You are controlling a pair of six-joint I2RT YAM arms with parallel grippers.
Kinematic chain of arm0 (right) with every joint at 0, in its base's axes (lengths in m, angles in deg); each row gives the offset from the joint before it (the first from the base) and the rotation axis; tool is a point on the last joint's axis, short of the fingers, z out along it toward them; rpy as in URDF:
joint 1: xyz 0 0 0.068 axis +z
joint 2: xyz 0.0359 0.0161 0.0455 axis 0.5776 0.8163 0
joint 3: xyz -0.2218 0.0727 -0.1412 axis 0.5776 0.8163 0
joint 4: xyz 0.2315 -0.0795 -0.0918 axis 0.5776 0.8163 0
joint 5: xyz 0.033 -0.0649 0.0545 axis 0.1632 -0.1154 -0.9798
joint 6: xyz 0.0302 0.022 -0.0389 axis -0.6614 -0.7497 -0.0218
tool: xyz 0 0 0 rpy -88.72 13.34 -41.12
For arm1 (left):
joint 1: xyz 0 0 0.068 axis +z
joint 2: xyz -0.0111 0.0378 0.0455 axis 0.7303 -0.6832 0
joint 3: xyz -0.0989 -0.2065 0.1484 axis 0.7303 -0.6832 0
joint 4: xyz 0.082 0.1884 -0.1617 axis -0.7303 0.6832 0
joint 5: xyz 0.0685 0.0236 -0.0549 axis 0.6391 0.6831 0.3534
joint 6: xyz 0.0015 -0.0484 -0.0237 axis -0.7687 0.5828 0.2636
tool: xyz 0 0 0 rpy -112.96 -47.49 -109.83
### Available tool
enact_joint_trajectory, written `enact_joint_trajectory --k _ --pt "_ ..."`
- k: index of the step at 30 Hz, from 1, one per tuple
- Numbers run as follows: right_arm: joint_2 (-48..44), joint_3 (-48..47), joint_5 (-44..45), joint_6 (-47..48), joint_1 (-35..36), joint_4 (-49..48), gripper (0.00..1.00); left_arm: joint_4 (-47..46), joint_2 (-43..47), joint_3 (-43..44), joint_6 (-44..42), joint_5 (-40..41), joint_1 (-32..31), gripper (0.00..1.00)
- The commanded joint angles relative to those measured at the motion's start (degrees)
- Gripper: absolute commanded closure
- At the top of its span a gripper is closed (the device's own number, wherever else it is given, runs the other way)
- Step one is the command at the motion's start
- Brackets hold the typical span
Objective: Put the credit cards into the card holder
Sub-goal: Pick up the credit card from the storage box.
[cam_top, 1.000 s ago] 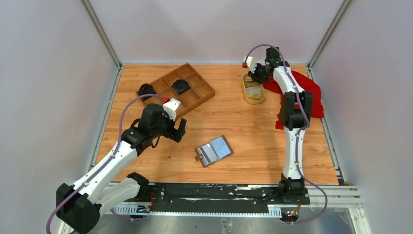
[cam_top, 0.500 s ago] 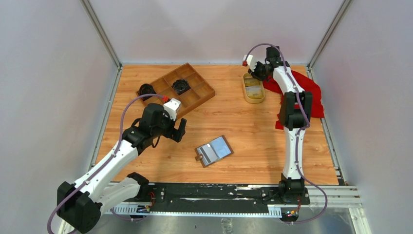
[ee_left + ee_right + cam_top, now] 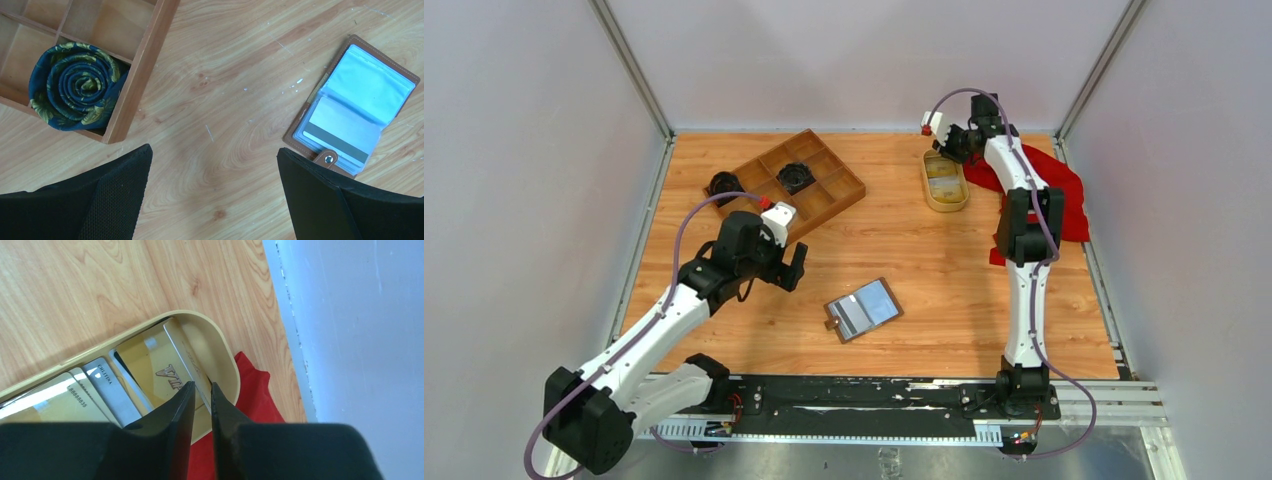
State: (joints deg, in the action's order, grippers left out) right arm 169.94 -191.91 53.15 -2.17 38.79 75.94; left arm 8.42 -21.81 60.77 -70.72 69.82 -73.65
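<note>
The card holder (image 3: 864, 309) lies open on the table, brown with shiny pockets (image 3: 367, 85); one whitish card with a dark stripe (image 3: 336, 136) sits in its near pocket. Several credit cards (image 3: 102, 387) lie in the oval yellow dish (image 3: 927, 185) at the back right. My right gripper (image 3: 948, 150) reaches into the dish (image 3: 222, 342). Its jaws (image 3: 202, 386) are slightly open around one card (image 3: 182, 350), tilted up on edge. My left gripper (image 3: 790, 268) hovers wide open left of the holder, with bare wood between its fingers (image 3: 215, 190).
A wooden compartment tray (image 3: 829, 197) stands at the back left, with a rolled dark patterned tie (image 3: 75, 85) in one compartment and another dark roll (image 3: 722, 185) beside it. A red cloth (image 3: 1064, 195) lies under the dish's right side, near the wall.
The right jaws have narrowed around the card in the dish. The left arm and the card holder have stayed put.
</note>
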Motion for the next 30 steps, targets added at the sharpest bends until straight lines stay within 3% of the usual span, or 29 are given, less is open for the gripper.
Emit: enact_joint_trajectory --k 1,12,19,30 --pt "2.78 -3.23 -1.77 1.34 -0.26 -0.3 0.78 -0.17 -0.76 -0.47 -0.51 0.25 0.64 0.0" --pt "3.98 -3.42 -2.7 3.59 -0.52 -0.21 0.77 0.02 -1.99 -0.39 -0.51 0.65 0.81 0.0" --pt "2.45 -0.99 -3.22 7.96 -0.6 0.41 0.99 0.09 -2.35 -0.3 -0.51 0.8 0.81 0.0" --pt "-11.45 10.44 -7.82 11.24 -2.34 0.32 1.0 0.29 -1.96 -0.17 -0.51 0.15 0.81 0.0"
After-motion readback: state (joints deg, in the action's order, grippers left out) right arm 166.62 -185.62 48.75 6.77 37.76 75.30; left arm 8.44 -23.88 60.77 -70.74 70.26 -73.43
